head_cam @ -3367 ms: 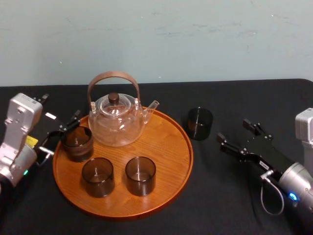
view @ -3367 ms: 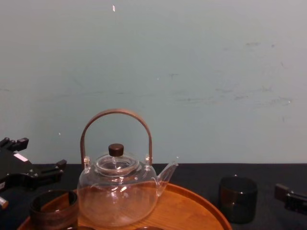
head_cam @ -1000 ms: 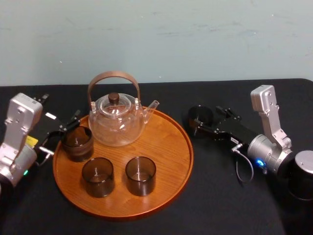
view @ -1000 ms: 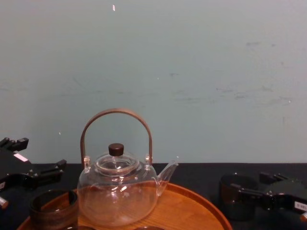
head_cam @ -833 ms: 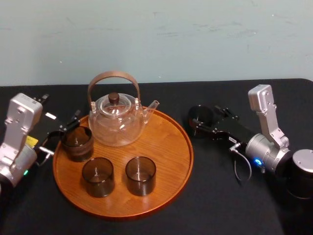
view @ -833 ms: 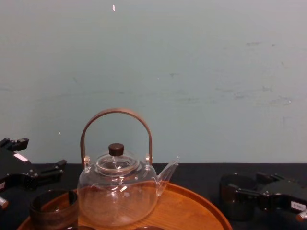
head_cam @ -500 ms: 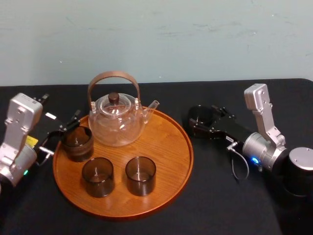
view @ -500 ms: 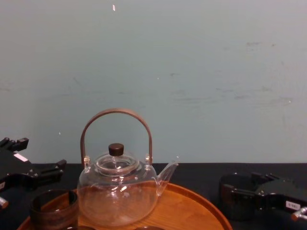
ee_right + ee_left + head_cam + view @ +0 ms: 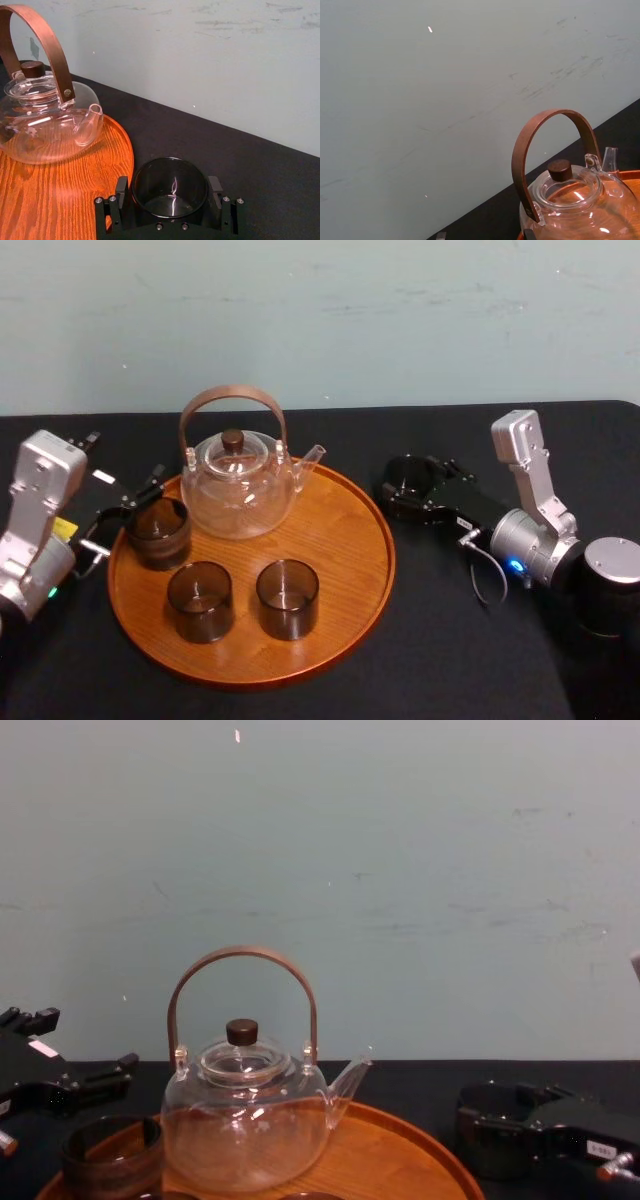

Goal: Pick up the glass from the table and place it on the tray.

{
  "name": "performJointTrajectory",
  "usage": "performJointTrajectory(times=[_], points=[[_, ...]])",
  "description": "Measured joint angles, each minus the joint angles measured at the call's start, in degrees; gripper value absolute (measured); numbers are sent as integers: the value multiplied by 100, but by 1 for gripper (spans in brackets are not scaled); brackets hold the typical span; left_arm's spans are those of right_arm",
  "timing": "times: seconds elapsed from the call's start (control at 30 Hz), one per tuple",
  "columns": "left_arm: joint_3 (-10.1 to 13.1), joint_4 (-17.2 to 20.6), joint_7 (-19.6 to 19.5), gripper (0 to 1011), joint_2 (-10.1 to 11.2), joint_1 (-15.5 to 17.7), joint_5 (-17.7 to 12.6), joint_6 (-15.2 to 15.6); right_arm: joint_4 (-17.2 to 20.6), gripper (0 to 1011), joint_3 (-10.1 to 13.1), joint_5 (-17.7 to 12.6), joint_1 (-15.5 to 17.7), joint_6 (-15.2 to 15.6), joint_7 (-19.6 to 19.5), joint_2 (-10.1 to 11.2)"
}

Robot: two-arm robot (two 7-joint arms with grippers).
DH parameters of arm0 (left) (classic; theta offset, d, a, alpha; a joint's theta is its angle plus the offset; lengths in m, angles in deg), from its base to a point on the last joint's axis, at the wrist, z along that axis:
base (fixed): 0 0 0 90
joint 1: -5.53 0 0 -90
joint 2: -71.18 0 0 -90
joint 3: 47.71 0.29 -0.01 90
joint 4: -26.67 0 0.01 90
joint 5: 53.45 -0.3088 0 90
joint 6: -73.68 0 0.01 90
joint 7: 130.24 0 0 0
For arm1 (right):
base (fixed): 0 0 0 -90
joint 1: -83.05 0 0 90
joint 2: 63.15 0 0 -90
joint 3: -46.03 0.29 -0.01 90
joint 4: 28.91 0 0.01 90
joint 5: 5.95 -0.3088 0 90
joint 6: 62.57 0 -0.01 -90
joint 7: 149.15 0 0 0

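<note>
The glass (image 9: pixel 408 478), a dark smoky tumbler, stands upright on the black table just right of the tray (image 9: pixel 340 530). My right gripper (image 9: pixel 401 491) is open and reaches in from the right. The glass (image 9: pixel 170 185) stands between its two black fingers (image 9: pixel 121 194), close to both. From the chest the glass (image 9: pixel 488 1128) and this gripper (image 9: pixel 512 1124) are at the lower right. The round orange-brown tray (image 9: pixel 50 200) carries a clear glass teapot (image 9: pixel 238 485). My left gripper (image 9: pixel 125 512) is open at the tray's left rim.
Three more dark glasses stand on the tray: one on the left (image 9: pixel 157 532) beside the left gripper and two near the front (image 9: pixel 200 600) (image 9: pixel 287 598). The teapot's tall brown handle (image 9: pixel 243 960) rises at the tray's back. A pale wall backs the table.
My right gripper has slid further left along the table, so its fingers now reach past the glass on both sides. The glass, the tray's contents and the left arm have not moved.
</note>
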Motion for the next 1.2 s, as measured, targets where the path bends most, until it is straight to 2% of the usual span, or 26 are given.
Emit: performJointTrajectory(times=[1.2], points=[[0,0,0,1001,0,0,0,0,-91,1002,-10,1,-45,54,53,-2]])
